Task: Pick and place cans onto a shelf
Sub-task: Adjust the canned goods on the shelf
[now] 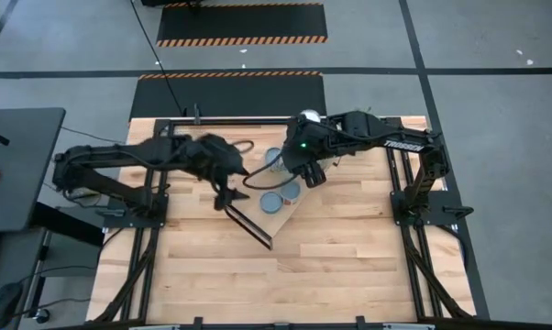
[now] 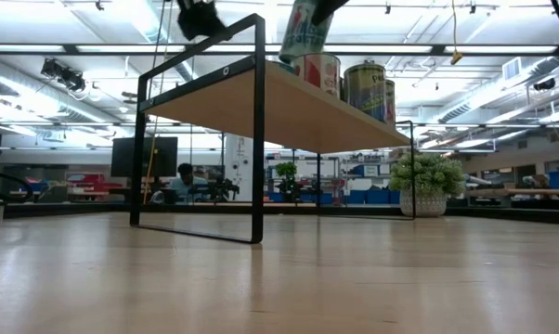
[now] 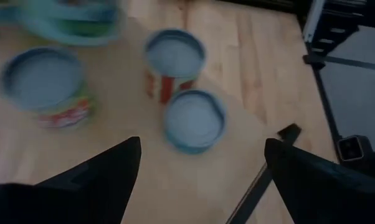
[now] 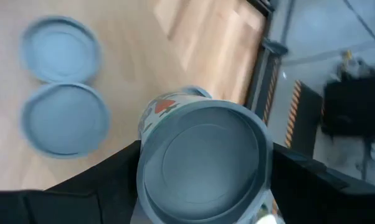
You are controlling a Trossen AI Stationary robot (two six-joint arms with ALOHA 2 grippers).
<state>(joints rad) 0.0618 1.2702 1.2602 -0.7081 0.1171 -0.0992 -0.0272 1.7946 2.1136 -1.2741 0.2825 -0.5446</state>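
Observation:
The light-wood shelf (image 1: 258, 225) with dark end frames stands slantwise mid-table; the low view shows its board (image 2: 289, 107) raised on the frames. Several pale-topped cans (image 1: 272, 202) stand on it, and they also show in the left wrist view (image 3: 194, 118) and the low view (image 2: 368, 88). My right gripper (image 1: 310, 174) is shut on another can (image 4: 203, 162) above the shelf's far end. My left gripper (image 1: 228, 190) hangs open and empty (image 3: 197, 168) above the shelf's left part, near the standing cans. My right gripper pinches the can's side wall just below its top rim (image 4: 144, 155) between its two fingers, one on each side. The fingers come from above, pointing down. The can hangs lifted clear of the shelf board and tilted (image 2: 305, 32).
A green potted plant (image 2: 428, 186) stands at the table's far side. Dark frame rails run along the table's left and right edges (image 1: 414, 197). Bare wooden tabletop (image 1: 349, 266) lies toward the near edge. A person (image 2: 182, 181) sits far back in the room.

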